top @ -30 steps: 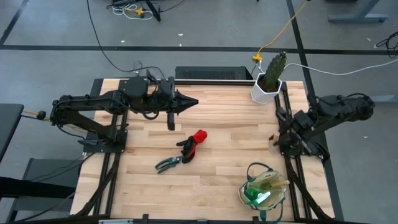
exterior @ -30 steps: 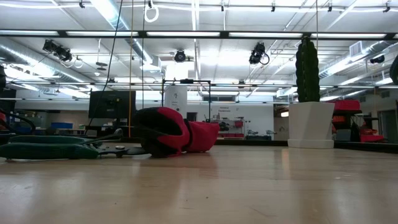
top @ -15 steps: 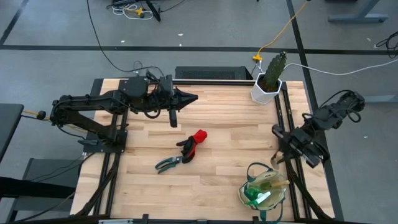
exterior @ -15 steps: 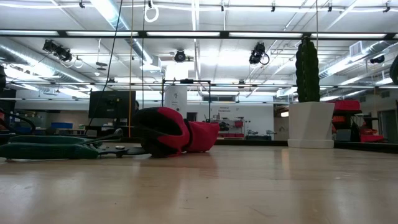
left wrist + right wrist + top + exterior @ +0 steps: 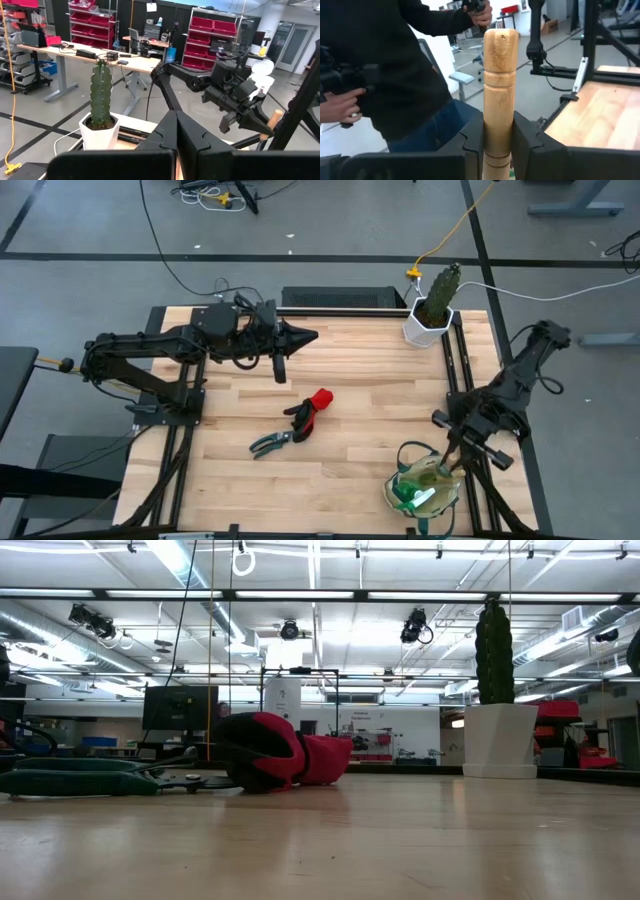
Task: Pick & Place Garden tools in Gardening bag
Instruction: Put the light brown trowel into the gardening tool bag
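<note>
High view: we see gardening bag (image 5: 424, 488) at counter (image 5: 350, 380) corner holding spray bottle (image 5: 412, 496). Right end effector (image 5: 458, 455) above bag, pinching trowel (image 5: 499, 90). Left end effector (image 5: 308, 336) pressed together, raised over counter.

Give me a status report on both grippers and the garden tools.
Right gripper shut on trowel, over the gardening bag. Left gripper shut, empty, parked at table's far side. Gloves and pruners on table. Nothing blocking.
</note>
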Robot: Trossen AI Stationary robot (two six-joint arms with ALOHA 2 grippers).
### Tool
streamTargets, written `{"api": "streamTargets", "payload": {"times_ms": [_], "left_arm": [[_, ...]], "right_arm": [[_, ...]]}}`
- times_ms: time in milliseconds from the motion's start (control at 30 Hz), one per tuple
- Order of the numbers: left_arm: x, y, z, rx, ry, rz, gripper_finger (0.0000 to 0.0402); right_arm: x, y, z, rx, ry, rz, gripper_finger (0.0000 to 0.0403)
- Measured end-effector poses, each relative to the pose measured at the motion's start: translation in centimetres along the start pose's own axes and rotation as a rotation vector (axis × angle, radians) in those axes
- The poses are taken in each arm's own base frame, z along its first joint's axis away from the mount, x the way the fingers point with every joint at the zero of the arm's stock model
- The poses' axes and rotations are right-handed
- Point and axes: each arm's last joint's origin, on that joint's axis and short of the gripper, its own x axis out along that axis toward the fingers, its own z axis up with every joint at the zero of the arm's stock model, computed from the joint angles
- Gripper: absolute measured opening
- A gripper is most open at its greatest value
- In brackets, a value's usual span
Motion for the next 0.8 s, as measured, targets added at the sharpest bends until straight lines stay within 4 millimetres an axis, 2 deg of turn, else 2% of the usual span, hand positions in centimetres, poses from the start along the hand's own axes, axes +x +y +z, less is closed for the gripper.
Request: {"api": "streamTargets", "payload": {"times_ms": [267, 567, 800], "left_arm": [[0.0, 0.0, 0.0, 0.0, 0.0, 0.0, 0.0003], [0.0, 0.0, 0.0, 0.0, 0.001, 0.0, 0.0003], [0.0, 0.0, 0.0, 0.0, 0.001, 0.0, 0.0003]], "right_arm": [[0.6, 0.4, -2.3, -0.048, 0.024, 0.014, 0.0054], [1.0, 0.3, -5.8, -0.125, 0.124, 0.046, 0.0054], [1.0, -0.1, -7.5, -0.171, 0.169, 0.042, 0.0054]]}}
